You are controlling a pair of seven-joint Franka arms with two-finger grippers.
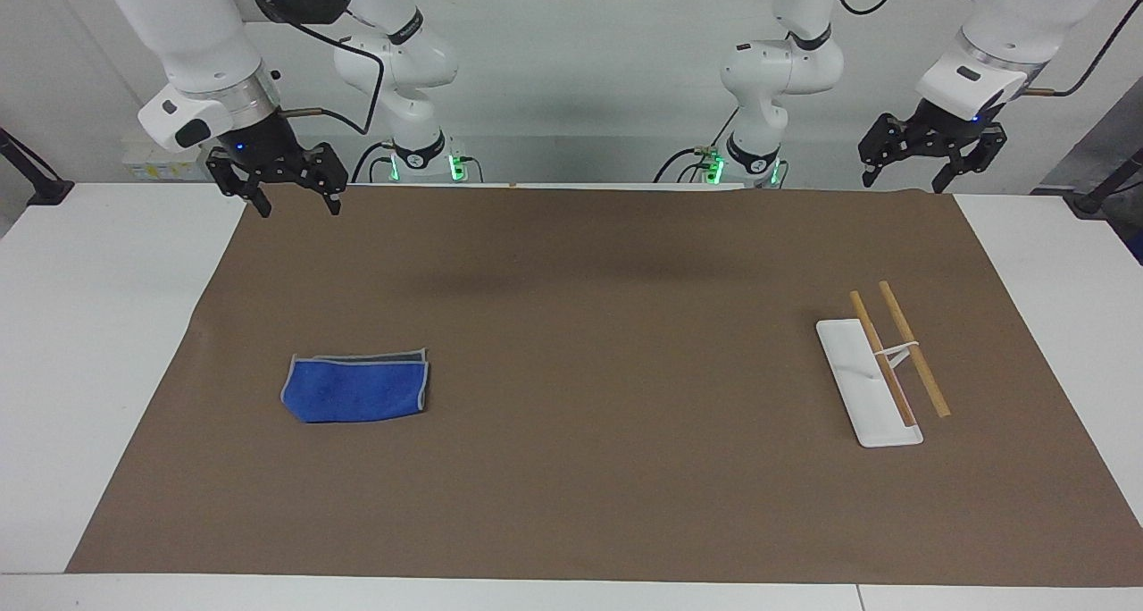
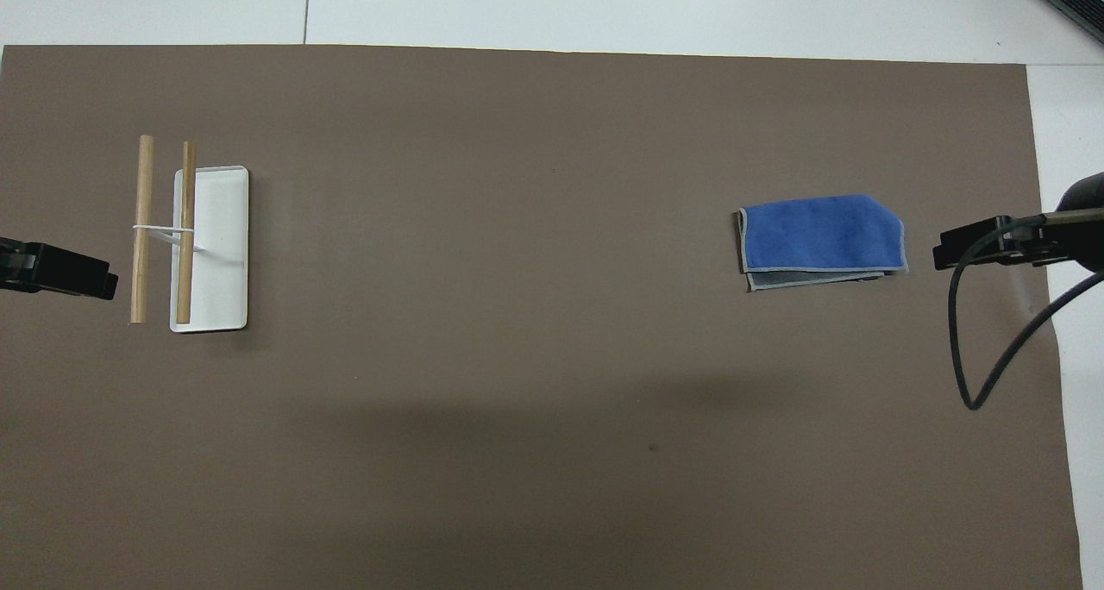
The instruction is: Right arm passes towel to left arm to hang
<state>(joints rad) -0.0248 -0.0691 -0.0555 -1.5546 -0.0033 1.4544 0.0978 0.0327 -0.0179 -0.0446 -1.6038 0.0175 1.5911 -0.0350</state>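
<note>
The blue towel (image 1: 357,388) lies folded flat on the brown mat toward the right arm's end of the table; it also shows in the overhead view (image 2: 819,238). My right gripper (image 1: 293,204) hangs open and empty, high over the mat's edge at the right arm's end, well apart from the towel; its tip shows in the overhead view (image 2: 957,249). My left gripper (image 1: 902,182) hangs open and empty, high over the mat's edge at the left arm's end; its tip shows in the overhead view (image 2: 90,281).
A white tray (image 1: 862,388) with a rack of two wooden rods (image 1: 911,347) stands toward the left arm's end; it also shows in the overhead view (image 2: 220,245). The brown mat (image 1: 589,325) covers most of the white table.
</note>
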